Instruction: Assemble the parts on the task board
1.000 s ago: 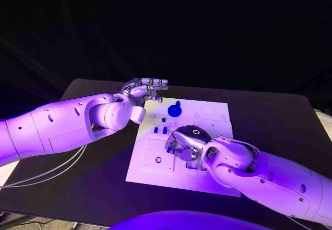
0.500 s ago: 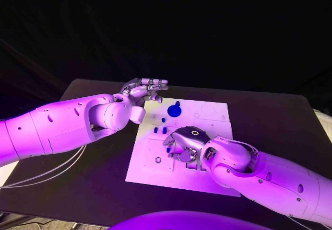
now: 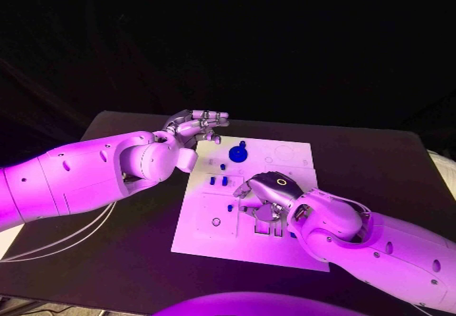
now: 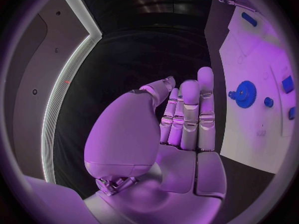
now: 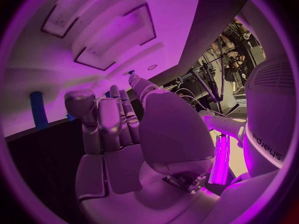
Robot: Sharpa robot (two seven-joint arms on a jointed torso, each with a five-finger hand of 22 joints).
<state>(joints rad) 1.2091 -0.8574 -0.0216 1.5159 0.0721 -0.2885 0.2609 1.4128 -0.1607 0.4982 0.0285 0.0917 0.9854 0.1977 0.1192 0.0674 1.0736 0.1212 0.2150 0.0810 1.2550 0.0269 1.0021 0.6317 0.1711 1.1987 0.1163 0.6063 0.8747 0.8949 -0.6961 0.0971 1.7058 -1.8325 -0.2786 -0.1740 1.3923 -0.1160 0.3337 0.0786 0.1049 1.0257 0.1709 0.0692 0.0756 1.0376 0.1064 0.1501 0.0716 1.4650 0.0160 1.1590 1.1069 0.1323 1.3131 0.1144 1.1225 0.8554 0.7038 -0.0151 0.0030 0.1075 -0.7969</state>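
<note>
— Hovering over the middle of the task board, the right hand sits low with its fingers curled down toward the recessed slots; is it holding a part?

— I cannot tell. In the right wrist view the index and middle fingers are bent at the tips, and nothing clearly sits between them.

— And the left hand?

— Off the board's far left corner, fingers pointing right and slanting down, pressed side by side, holding nothing.

— Where are the parts?

— A blue gear sits near the board's far edge; small blue pegs lie between it and the right hand.

— Which step, then?

— My guess: the right hand is moving away from the small blue peg on the square plate. Next it likely reaches for another blue peg farther right.

— Any writing?

— "sharpa" on the robot's casing; nothing readable on the board.
</note>
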